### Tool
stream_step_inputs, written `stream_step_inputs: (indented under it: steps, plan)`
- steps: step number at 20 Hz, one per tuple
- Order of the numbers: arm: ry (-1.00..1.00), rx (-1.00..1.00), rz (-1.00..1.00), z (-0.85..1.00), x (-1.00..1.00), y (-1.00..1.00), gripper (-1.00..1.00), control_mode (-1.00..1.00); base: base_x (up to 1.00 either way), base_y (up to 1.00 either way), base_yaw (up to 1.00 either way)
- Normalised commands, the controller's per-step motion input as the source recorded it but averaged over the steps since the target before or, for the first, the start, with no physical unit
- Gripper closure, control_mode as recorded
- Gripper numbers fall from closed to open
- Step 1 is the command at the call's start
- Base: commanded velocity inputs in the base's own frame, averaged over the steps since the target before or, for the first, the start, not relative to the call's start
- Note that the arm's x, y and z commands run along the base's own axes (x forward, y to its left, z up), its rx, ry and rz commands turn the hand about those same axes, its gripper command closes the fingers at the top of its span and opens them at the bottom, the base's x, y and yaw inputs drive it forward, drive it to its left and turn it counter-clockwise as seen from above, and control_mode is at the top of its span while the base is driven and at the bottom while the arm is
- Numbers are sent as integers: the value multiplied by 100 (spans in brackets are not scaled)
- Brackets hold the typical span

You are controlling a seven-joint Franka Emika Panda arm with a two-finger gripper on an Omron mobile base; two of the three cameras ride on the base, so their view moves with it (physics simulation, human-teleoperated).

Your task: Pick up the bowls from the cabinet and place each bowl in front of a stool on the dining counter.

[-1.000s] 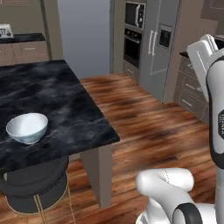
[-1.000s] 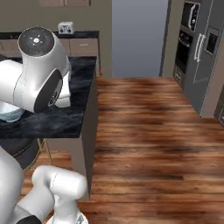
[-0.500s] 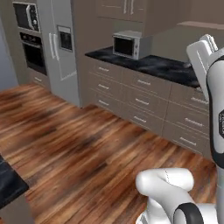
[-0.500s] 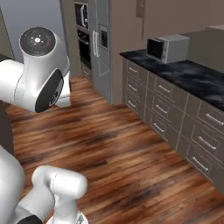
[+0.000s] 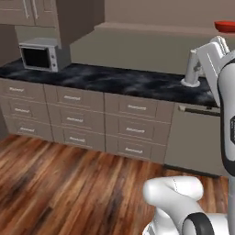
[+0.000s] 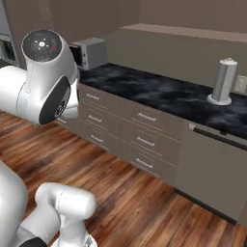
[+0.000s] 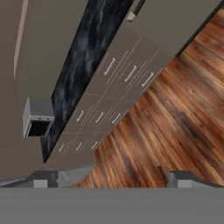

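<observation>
My fingers (image 7: 113, 179) gape empty facing the counter (image 5: 114, 80); red bowl (image 5: 225, 25) high on the cabinet ledge (image 5: 156, 28) sits upright.

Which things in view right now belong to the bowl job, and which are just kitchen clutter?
Job:
red bowl
cabinet ledge
gripper, open and empty

Not the job:
microwave
paper towel roll
black counter
drawers

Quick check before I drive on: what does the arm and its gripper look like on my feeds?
The arm is glossy white with rounded, bulbous links and dark grey joint bands. One joint cap is a dark disc with small markings, one red. No cables visible. In the hand view the gripper shows two small dark grey fingers.
</observation>
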Motion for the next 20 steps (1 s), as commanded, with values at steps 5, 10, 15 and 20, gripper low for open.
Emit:
stream_step_inputs:
  steps: [5, 10, 15, 20]
  plan:
    - [0, 0, 0, 0, 0, 0, -100, 100, 84, -39, -53]
    - [0, 0, 0, 0, 0, 0, -100, 100, 96, -33, -48]
    - [0, 0, 0, 0, 0, 0, -100, 100, 60, -35, -46]
    - [0, 0, 0, 0, 0, 0, -100, 100, 41, -1, -50]
